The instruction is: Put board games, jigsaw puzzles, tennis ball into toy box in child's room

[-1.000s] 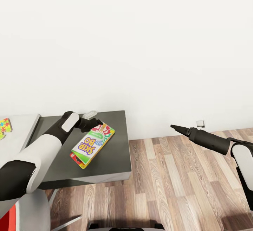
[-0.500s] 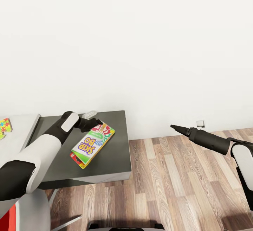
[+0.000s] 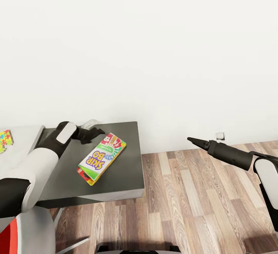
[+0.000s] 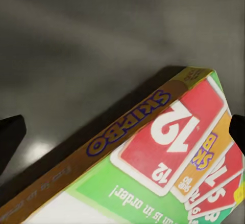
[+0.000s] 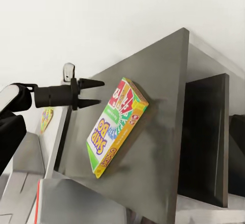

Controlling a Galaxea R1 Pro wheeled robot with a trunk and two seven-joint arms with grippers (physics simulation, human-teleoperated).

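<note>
A white-green "SKIP-BO" board game (image 3: 101,157) lies flat on the low dark grey cabinet (image 3: 123,176). My left gripper (image 3: 99,132) hovers just off the box's far end, open and holding nothing. The right wrist view shows this left gripper (image 5: 94,92) with its two fingers spread, a short gap from the board game (image 5: 116,125). In the left wrist view the board game (image 4: 153,168) lies between and below the fingertips (image 4: 10,136). A jigsaw puzzle (image 3: 4,140) lies on the pale grey table (image 3: 21,145) at far left. My right gripper (image 3: 192,140) is open over the floor.
The cabinet stands against a plain white wall, with the table adjoining its left side. Wood-plank floor (image 3: 200,207) spreads to the right, and a small wall socket (image 3: 220,135) sits low on the wall. Something red (image 3: 13,240) shows at the bottom left corner.
My left gripper has drawn back to the left, away from the end of the SKIP-BO box. The box stays where it lay. The right arm has not moved.
</note>
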